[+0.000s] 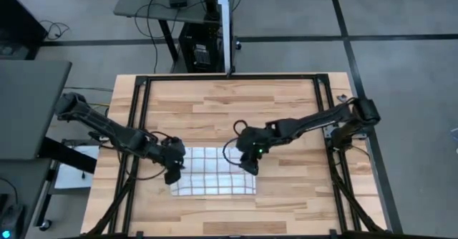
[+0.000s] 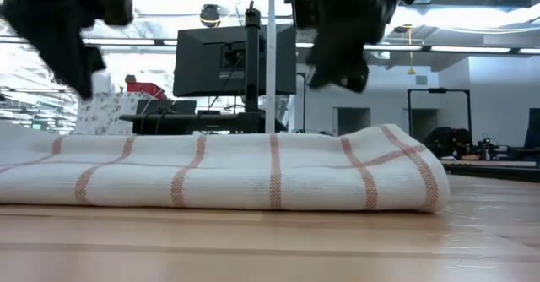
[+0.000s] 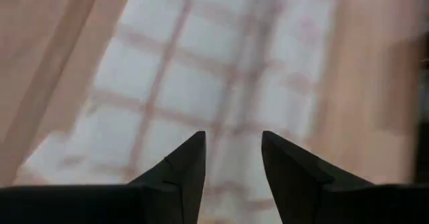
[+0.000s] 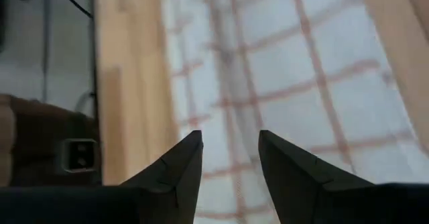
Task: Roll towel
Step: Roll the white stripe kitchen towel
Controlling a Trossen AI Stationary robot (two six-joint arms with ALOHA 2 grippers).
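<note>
Both tools above the folded towel, fingers apart, holding nothing.

The towel (image 1: pixel 212 179) lies flat on the desk (image 1: pixel 300 203), folded into a low band. The left tool (image 1: pixel 173 174) hangs over its left end, the right tool (image 1: pixel 250 165) over its right end; each tool's fingers (image 3: pixel 189 162) stand apart and clear of the cloth.

1. A wooden table (image 1: pixel 286 103) of light planks stood inside a black metal frame (image 1: pixel 229 76).
2. Beyond its far edge, a computer tower (image 1: pixel 201 53) sat on the grey tiled floor (image 1: pixel 401 24) under a grey desk (image 1: pixel 143 3).
3. In the low view, a dark monitor (image 2: pixel 234 62) stood behind the table beside a white upright post (image 2: pixel 271 54).
4. A dark doorway (image 2: pixel 349 120) showed in the far wall.
</note>
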